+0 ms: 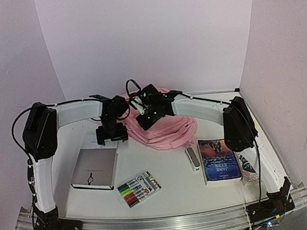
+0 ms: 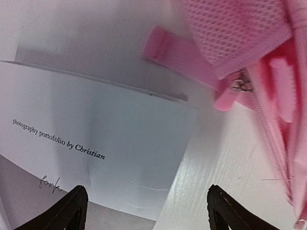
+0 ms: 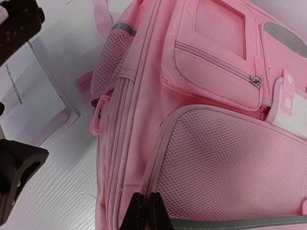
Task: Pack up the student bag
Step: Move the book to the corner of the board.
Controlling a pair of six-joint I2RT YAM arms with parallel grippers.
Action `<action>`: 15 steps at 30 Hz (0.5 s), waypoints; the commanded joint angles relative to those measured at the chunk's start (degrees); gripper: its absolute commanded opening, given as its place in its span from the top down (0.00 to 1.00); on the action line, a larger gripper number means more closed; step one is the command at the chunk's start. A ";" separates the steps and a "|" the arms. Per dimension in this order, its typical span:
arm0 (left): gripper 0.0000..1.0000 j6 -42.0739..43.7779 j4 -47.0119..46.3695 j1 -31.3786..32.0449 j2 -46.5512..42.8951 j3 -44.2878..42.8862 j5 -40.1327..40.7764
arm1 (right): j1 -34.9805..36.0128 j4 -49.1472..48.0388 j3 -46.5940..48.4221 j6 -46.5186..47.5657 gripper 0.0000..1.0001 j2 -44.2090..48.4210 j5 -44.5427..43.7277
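The student bag point(image 1: 166, 129), a soft pink backpack, lies on the table behind the middle. In the right wrist view its zipped front pockets, mesh panel and a white patch show on the student bag point(image 3: 211, 91). My right gripper point(image 3: 147, 201) is shut, its tips pinched together on the bag's fabric at the seam beside the mesh panel, and a small crease runs into them. In the top view the right gripper point(image 1: 145, 113) sits over the bag's left end. My left gripper point(image 2: 148, 211) is open over a corner of a white portfolio booklet point(image 2: 96, 143) and holds nothing. It stands left of the bag's zip pull point(image 2: 240, 86).
The booklet lies on a grey folder point(image 1: 94, 168) at the front left. A pack of coloured markers point(image 1: 138, 188) is at the front centre. A small white case point(image 1: 193, 158) and a blue Jane Eyre book point(image 1: 219, 159) are at the front right. Pale walls enclose the table.
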State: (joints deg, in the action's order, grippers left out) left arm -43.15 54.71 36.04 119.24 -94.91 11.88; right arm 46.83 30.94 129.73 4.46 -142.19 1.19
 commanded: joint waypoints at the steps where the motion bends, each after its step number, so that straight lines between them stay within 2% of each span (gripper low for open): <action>1: 0.14 -1.35 9.03 -0.13 0.70 -1.86 5.72 | -2.13 0.85 -1.91 -0.15 1.00 6.25 3.69; 5: 0.15 -3.06 10.89 -0.28 -0.60 2.00 6.32 | -2.96 1.62 -3.02 0.77 1.00 7.77 6.49; 6: 0.16 -3.55 11.08 -0.40 -1.10 3.22 6.37 | -2.96 1.87 -2.90 1.11 0.96 8.00 7.30; 7: 0.16 -4.05 11.22 -0.49 -1.69 4.09 6.34 | -2.97 2.13 -2.66 1.24 0.86 8.20 7.83; 11: 0.17 -5.47 11.37 -1.39 -4.49 7.54 6.32 | -2.42 2.40 -1.36 1.27 0.60 8.91 9.33; 13: 0.17 -5.87 11.23 -2.06 -6.00 9.06 6.42 | -1.74 2.44 -0.60 1.50 0.53 8.77 9.67; 15: 0.17 -6.06 11.18 -2.71 -7.73 10.18 6.36 | -0.63 2.43 0.23 2.42 0.51 8.14 9.19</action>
State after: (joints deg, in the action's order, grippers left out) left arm -47.14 64.11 34.91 117.13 -86.55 17.27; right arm 44.24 33.34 127.00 5.67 -137.58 9.23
